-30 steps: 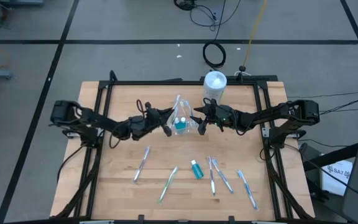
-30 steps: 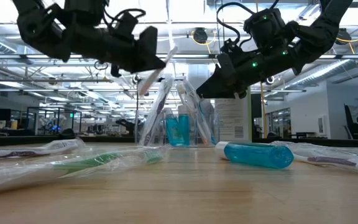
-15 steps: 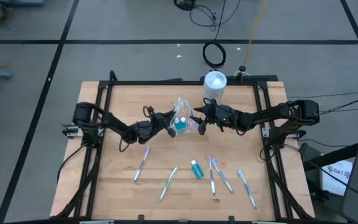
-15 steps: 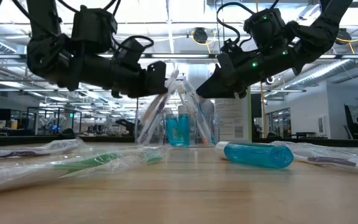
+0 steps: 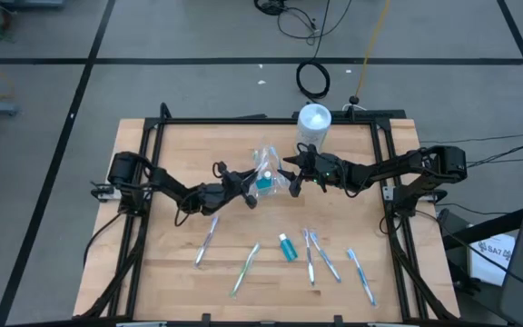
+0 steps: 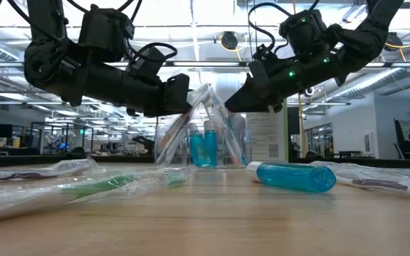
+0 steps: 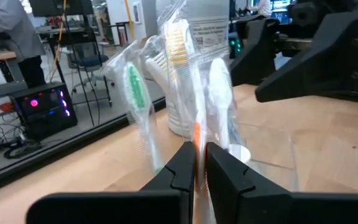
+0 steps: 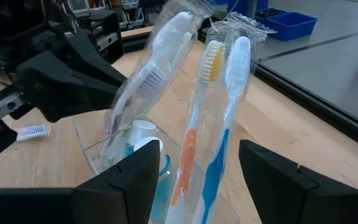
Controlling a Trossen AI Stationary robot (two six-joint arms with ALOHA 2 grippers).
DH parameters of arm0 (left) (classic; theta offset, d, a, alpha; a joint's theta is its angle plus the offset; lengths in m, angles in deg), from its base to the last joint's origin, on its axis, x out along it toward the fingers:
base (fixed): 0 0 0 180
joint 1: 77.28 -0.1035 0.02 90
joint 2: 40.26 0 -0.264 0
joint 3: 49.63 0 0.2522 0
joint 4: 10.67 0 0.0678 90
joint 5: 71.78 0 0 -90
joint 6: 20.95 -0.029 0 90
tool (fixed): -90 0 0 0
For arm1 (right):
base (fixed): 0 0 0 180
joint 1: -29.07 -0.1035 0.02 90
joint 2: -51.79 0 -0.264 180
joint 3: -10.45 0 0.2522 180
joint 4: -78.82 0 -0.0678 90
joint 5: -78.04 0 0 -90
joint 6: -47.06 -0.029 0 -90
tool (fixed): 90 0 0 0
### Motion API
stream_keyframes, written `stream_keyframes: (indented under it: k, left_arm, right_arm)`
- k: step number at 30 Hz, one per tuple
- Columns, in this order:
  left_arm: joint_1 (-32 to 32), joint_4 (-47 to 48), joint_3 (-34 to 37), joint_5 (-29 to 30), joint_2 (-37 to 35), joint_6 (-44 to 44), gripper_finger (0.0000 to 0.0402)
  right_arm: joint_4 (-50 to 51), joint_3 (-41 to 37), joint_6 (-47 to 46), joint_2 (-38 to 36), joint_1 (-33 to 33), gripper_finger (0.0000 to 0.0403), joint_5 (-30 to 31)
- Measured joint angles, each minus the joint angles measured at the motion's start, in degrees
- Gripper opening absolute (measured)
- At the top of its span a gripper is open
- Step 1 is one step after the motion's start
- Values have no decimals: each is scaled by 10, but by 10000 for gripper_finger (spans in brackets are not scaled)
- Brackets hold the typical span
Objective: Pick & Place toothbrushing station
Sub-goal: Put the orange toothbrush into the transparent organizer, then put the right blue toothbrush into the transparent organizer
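A clear cup (image 5: 266, 182) stands at the table's middle. It holds several wrapped toothbrushes leaning on its rim, and a blue tube low inside. My left gripper (image 5: 251, 197) comes level from the left and is shut on the wrapped toothbrush with the orange handle (image 7: 179, 50). In the low view this gripper (image 6: 188, 99) reaches the bundle's upper part. My right gripper (image 5: 289, 179) stands open at the cup's right side. Its two fingers (image 8: 135, 168) flank the orange toothbrush (image 8: 188, 155) and a blue toothbrush (image 8: 229, 81); whether they touch, I cannot tell. My left gripper pinches the orange handle (image 7: 196, 135) of the wrapped toothbrush between its two fingers, through the clear wrapper. The fingers come level from the table's left and lie across the brush. The brush stands nearly upright, yellow bristles up, among the others; its lower end is hidden.
On the near half of the table lie a blue toothpaste tube (image 5: 286, 247) and several wrapped toothbrushes (image 5: 207, 238) (image 5: 246, 266) (image 5: 316, 256) (image 5: 360, 272). A white canister (image 5: 313, 123) stands at the far edge behind the cup. A black frame rims the table.
My left gripper has gone down and a little toward the cup with its wrapped toothbrush. The brush was tilted in the air left of the cup. It now stands steeper among the brushes in the cup. My right gripper has kept still.
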Motion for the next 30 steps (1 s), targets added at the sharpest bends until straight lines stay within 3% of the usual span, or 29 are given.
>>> stream_keyframes:
  k: [8,16,30]
  left_arm:
    - [10,2,0,73,0,17,30]
    - [37,3,0,74,0,-8,36]
    - [49,4,0,99,0,-7,155]
  right_arm:
    - [0,0,0,0,0,212,0]
    - [0,0,0,0,0,212,0]
    - [0,0,0,0,0,212,0]
